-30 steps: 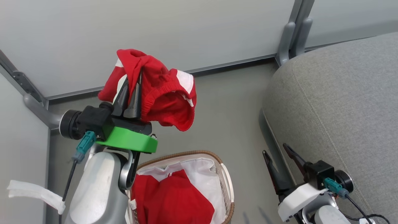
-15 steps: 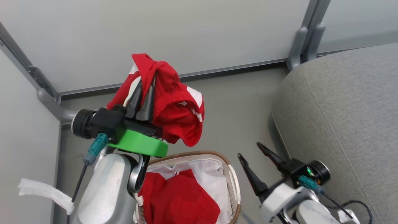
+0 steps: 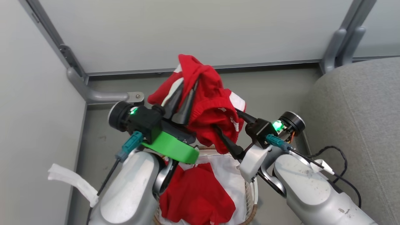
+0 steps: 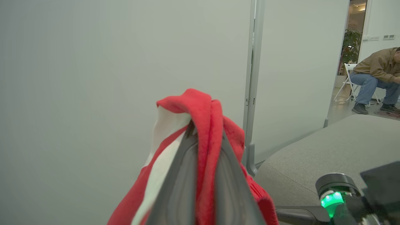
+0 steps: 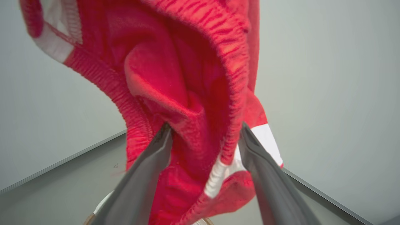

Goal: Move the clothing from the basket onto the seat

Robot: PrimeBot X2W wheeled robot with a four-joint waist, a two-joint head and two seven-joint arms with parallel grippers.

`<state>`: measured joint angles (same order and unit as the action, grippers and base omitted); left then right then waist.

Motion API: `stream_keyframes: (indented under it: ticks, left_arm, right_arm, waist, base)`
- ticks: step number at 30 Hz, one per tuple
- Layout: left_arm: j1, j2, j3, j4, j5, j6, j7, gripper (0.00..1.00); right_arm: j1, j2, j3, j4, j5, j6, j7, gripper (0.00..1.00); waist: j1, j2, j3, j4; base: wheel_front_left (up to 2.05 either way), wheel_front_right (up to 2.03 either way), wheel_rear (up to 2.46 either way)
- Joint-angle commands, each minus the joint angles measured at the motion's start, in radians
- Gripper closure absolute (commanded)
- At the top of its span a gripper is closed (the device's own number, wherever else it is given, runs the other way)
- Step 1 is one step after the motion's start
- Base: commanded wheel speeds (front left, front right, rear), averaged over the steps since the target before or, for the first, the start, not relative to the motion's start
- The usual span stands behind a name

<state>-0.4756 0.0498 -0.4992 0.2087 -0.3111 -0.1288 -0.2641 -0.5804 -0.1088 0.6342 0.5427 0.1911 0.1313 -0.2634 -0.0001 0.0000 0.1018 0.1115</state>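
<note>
Open grey floor (image 3: 275, 90) lies between the pale wall panels (image 3: 187, 31) and the rounded edge of the seat (image 3: 359, 103), a grey woven cushion at the right. The clothing (image 3: 209, 103), soft red fleece with white panels and a ribbed hem, hangs in the air above the basket (image 3: 250, 195). The left claw (image 3: 189, 86) is pinched tight on its top fold. The right claw (image 3: 225, 118) is spread wide, with a finger on either side of the drooping lower hem. In the basket, a second red garment (image 3: 197, 193) lies crumpled on the white liner (image 3: 228, 175).
</note>
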Motion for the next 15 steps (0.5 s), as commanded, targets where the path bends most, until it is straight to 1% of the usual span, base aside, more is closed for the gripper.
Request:
stream_keyframes:
  ticks: [1, 2, 3, 4, 8, 15]
  left_arm:
    - [-0.021, 0.002, -0.013, 0.001, -0.012, -0.003, -0.001, 1.00]
    - [-0.024, 0.002, -0.024, -0.001, -0.017, -0.003, -0.001, 1.00]
    - [-0.027, 0.002, -0.035, -0.001, -0.025, -0.002, 0.000, 1.00]
    - [-0.030, 0.002, -0.043, -0.001, -0.031, -0.003, 0.000, 1.00]
    - [-0.036, 0.002, -0.062, 0.001, -0.041, -0.003, -0.001, 1.00]
    - [-0.030, 0.002, -0.054, 0.008, -0.037, -0.002, -0.001, 1.00]
  right_arm:
    - [-0.018, 0.006, 0.007, 0.029, -0.010, -0.001, -0.002, 0.00]
    - [-0.025, 0.013, 0.012, 0.047, -0.006, -0.001, -0.002, 0.00]
    - [-0.031, 0.022, 0.020, 0.065, 0.003, -0.001, -0.002, 0.65]
    - [-0.033, 0.025, 0.029, 0.082, 0.007, -0.001, -0.002, 1.00]
    - [-0.024, 0.039, 0.059, 0.125, 0.051, -0.001, -0.002, 1.00]
    - [0.001, 0.044, 0.066, 0.108, 0.074, -0.001, -0.002, 1.00]
  waist:
    - [0.0001, 0.0000, 0.012, 0.033]
    - [0.0001, 0.0000, 0.014, 0.041]
    - [0.0001, 0.0000, 0.014, 0.048]
    - [0.0001, 0.0000, 0.013, 0.054]
    - [0.0001, 0.0000, 0.014, 0.067]
    - [0.0001, 0.0000, 0.018, 0.060]
  base:
    - [0.00, 0.00, 0.00]
    - [0.00, 0.00, 0.00]
    - [0.00, 0.00, 0.00]
    - [0.00, 0.00, 0.00]
    - [0.00, 0.00, 0.00]
    - [0.00, 0.00, 0.00]
